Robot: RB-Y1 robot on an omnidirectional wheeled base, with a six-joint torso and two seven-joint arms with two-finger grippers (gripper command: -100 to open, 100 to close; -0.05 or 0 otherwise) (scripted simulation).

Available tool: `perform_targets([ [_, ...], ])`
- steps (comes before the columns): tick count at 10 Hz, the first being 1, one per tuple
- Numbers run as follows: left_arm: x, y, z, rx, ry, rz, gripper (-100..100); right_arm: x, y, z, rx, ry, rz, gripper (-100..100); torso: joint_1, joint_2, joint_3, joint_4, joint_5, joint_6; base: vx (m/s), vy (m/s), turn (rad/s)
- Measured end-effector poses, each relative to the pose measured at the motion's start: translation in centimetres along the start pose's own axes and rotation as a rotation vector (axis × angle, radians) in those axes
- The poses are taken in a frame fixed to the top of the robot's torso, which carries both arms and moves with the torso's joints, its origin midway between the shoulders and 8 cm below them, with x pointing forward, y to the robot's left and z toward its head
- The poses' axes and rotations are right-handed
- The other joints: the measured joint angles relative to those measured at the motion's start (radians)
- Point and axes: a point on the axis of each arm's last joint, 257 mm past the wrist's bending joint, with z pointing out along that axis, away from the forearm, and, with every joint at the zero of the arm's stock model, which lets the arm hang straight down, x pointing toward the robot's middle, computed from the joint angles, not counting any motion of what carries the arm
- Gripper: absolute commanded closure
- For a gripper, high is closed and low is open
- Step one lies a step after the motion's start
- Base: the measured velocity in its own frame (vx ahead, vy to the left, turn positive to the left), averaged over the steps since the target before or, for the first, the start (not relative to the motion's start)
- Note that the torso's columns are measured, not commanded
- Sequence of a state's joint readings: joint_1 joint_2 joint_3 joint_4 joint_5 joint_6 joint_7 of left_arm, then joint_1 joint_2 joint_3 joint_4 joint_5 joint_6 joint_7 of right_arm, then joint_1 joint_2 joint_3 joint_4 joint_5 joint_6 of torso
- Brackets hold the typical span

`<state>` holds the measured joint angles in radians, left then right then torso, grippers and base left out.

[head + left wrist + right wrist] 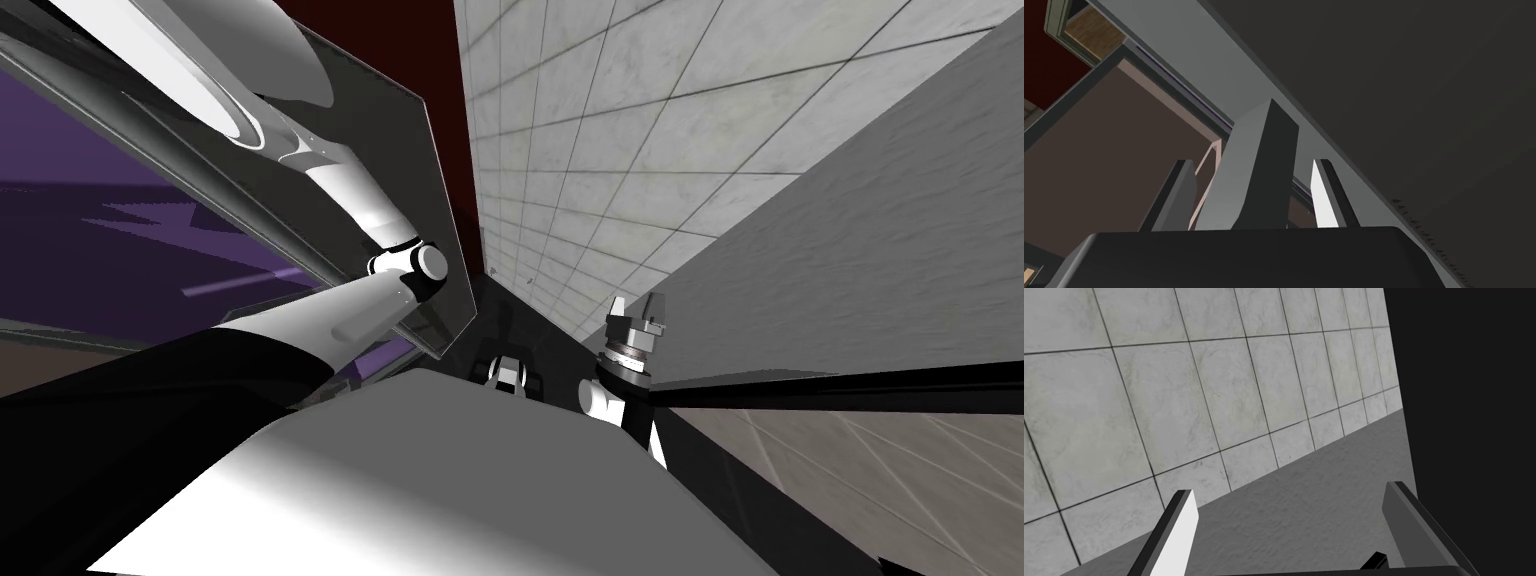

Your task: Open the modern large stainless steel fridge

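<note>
The fridge door (400,170) is a dark grey panel that stands slanted at my upper left, with a purple surface beyond its edge. My left arm (360,310) reaches up along it. In the left wrist view a grey bar handle (1259,150) rises from the door face (1424,100). My left gripper (1252,161) straddles that handle, open, with a narrow gap on each side of the bar. My right gripper (637,300) hangs open to my right with nothing between its fingers (1179,528).
A pale tiled wall (620,130) runs ahead on the right, above a grey counter-like surface (880,250) close to my right hand. A dark red wall (400,40) shows behind the door. A brownish pink panel (1114,150) lies beyond the handle.
</note>
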<state>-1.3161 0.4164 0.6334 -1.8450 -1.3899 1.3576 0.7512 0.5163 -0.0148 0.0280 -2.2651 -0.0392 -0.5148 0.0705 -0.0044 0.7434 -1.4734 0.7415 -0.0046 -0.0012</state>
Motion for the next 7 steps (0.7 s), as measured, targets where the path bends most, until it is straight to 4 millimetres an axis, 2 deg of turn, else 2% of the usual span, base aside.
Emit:
perform_targets([
  [2, -0.8, -0.7, 0.1, 0.024, -0.027, -0.003, 100, 0.0, 0.0, 0.0, 0.000, 0.000, 0.000, 0, 0.009, 0.003, 0.001, 0.001, 0.003, 0.000, 0.062, -0.111, 0.011],
  [3, -1.1, -0.9, 0.1, 0.034, -0.040, 0.000, 100, 0.0, 0.0, 0.0, 0.000, 0.000, 0.000, 0, 0.010, 0.000, 0.000, 0.001, 0.004, -0.002, 0.161, -0.168, 0.038],
  [7, -3.9, -4.5, 0.6, 0.139, -0.127, -0.009, 100, 0.0, 0.0, 0.0, 0.000, 0.000, 0.000, 0, 0.002, -0.003, -0.001, -0.003, 0.003, 0.000, 0.208, -0.217, 0.079],
])
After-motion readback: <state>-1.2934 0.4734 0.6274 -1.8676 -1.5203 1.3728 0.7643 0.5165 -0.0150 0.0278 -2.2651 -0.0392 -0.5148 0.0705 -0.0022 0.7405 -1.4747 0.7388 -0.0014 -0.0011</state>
